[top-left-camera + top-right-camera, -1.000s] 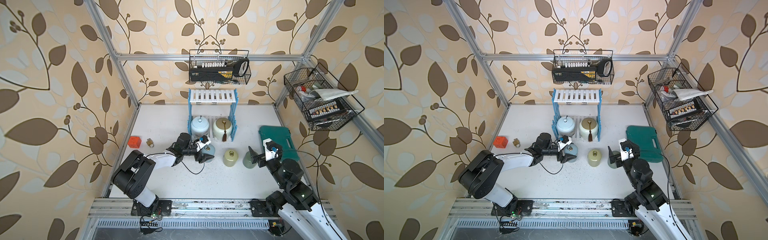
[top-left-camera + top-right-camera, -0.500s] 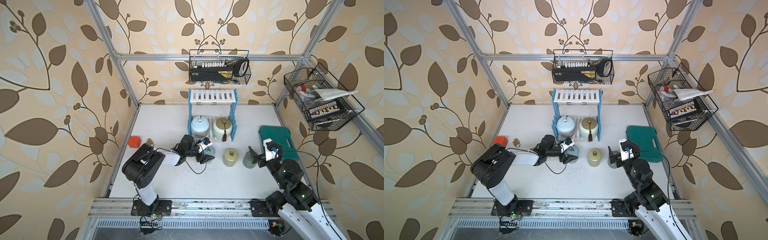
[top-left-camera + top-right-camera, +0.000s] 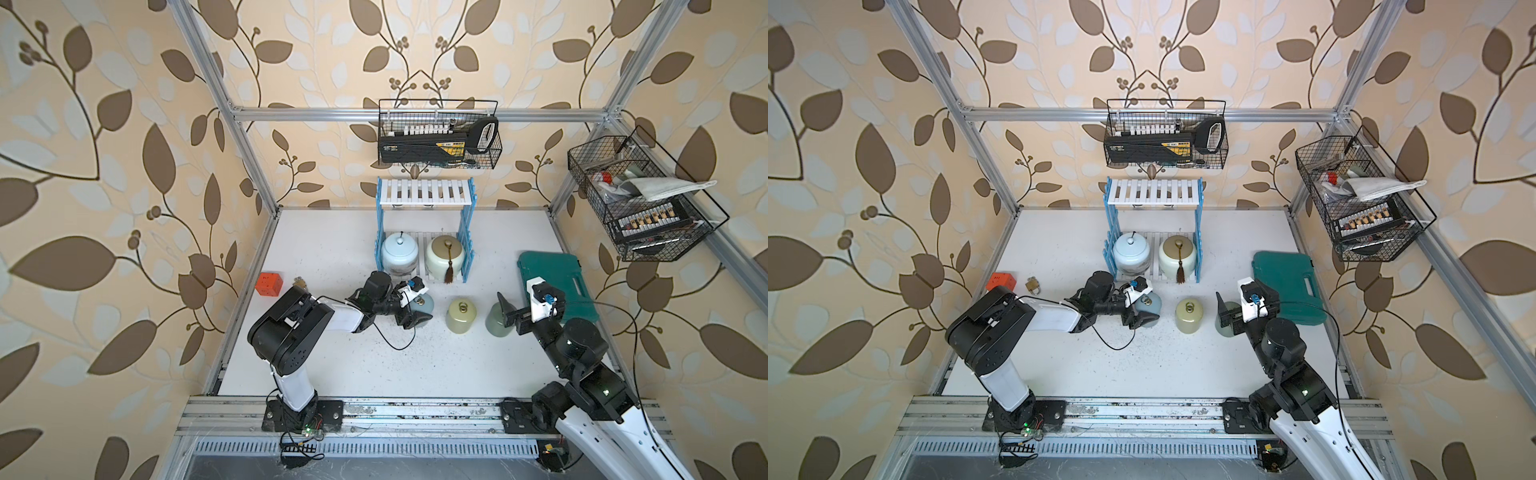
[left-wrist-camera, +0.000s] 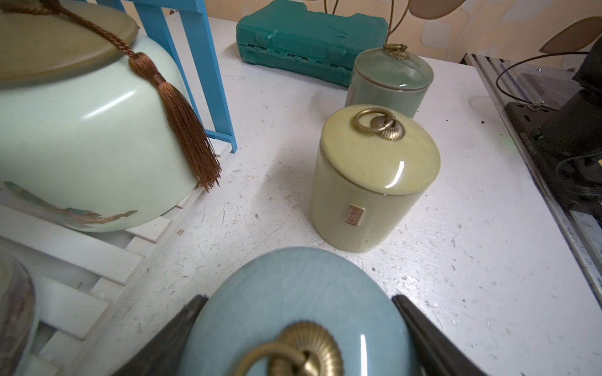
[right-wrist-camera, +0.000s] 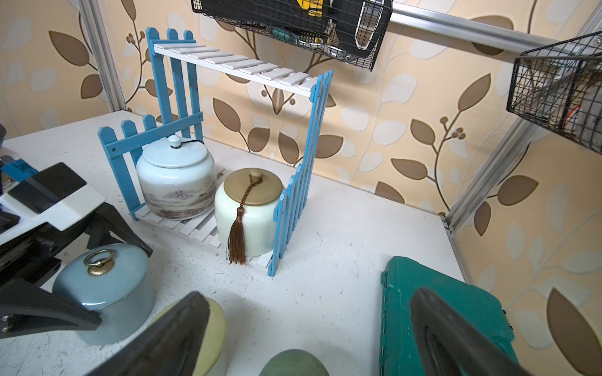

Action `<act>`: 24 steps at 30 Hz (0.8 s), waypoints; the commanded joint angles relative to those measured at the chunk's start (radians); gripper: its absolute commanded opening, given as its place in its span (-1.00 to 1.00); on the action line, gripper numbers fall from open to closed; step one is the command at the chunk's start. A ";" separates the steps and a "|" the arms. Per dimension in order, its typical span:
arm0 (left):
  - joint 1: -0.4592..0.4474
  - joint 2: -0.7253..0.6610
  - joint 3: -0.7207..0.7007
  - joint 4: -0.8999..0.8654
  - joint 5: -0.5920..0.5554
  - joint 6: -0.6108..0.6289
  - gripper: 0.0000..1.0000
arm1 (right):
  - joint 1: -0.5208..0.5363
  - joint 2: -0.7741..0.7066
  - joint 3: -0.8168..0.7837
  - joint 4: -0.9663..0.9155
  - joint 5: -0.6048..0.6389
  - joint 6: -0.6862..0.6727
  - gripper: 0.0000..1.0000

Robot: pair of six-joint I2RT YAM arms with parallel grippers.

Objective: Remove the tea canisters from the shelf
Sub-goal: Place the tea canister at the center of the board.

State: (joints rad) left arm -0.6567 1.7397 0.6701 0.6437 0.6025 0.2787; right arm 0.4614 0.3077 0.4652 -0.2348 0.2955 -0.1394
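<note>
Leaf-patterned wallpaper encloses a scuffed white tabletop (image 3: pixel 332 365) edged with aluminium rail. Landmark: the two-tier shelf (image 3: pixel 426 193) of white slatted boards and blue picket-fence side panels, standing against the back wall. A black wire basket (image 3: pixel 496 153) hangs on the back wall directly above the shelf. A second wire basket (image 3: pixel 586 174) hangs on the side wall well to its right. A teal plastic carry case (image 3: pixel 557 276) lies flat on the table to the right of the shelf, apart from it.

On the shelf's lower tier, side by side, stand a squat pale-blue lidded jar (image 3: pixel 400 249) (left) and a squat cream jar (image 3: pixel 445 254) with brown tasselled lid (right). Off the shelf, upright on the table in front of it, three slim cylinders with ring knobs form a row:
- blue-grey canister (image 3: pixel 426 304), just before the middle of the lower tier
- yellow-green canister (image 3: pixel 461 316), before the right side panel
- sage-green canister (image 3: pixel 494 326), farther right

The left gripper (image 4: pixel 298 298) clasps the blue-grey canister, one black finger (image 4: pixel 176 328) against each side. The right gripper (image 5: pixel 308 298) is spread wide, the sage-green canister standing below it, not between its fingers; it touches nothing. Well left of the shelf's front lie an orange cube (image 3: pixel 269 284) and, just beside it, a small brass padlock (image 3: pixel 300 283).
</note>
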 commanded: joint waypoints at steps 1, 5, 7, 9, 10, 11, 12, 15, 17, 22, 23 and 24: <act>-0.012 0.006 0.038 0.080 -0.009 -0.001 0.11 | -0.004 -0.007 -0.014 0.020 -0.013 0.004 0.98; -0.013 0.016 0.038 0.068 -0.010 -0.019 0.36 | -0.003 -0.013 -0.017 0.017 0.012 0.012 0.98; -0.022 0.014 0.023 0.075 -0.008 -0.003 0.53 | -0.004 -0.016 -0.019 0.030 0.016 0.013 0.98; -0.030 0.008 0.028 0.051 -0.019 -0.002 0.95 | -0.004 -0.017 -0.016 0.020 0.013 0.015 0.98; -0.031 0.005 0.036 0.037 -0.022 -0.013 0.97 | -0.004 -0.018 -0.016 0.014 0.018 0.017 0.98; -0.031 0.004 0.033 0.038 -0.024 -0.022 0.97 | -0.004 -0.019 -0.016 0.014 0.026 0.017 0.98; -0.031 0.001 0.026 0.049 -0.023 -0.023 0.97 | -0.004 -0.019 -0.018 0.017 0.032 0.019 0.98; -0.037 -0.013 0.015 0.046 -0.020 -0.005 0.97 | -0.004 -0.013 -0.013 0.021 0.026 0.026 0.98; -0.037 -0.024 0.019 0.025 -0.032 -0.015 0.97 | -0.004 -0.010 -0.010 0.005 0.031 0.031 0.98; -0.038 -0.072 -0.023 0.020 -0.012 0.007 0.98 | -0.005 -0.002 -0.009 0.011 0.043 0.031 0.98; -0.038 -0.085 -0.023 -0.002 -0.016 0.004 0.97 | -0.004 0.001 -0.007 0.005 0.044 0.031 0.98; -0.038 -0.097 -0.025 -0.016 -0.022 -0.003 0.97 | -0.004 0.002 -0.007 -0.002 0.049 0.031 0.98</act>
State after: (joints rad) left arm -0.6827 1.7103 0.6537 0.6449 0.5755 0.2646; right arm 0.4614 0.3038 0.4644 -0.2363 0.3199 -0.1234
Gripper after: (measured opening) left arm 0.986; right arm 0.988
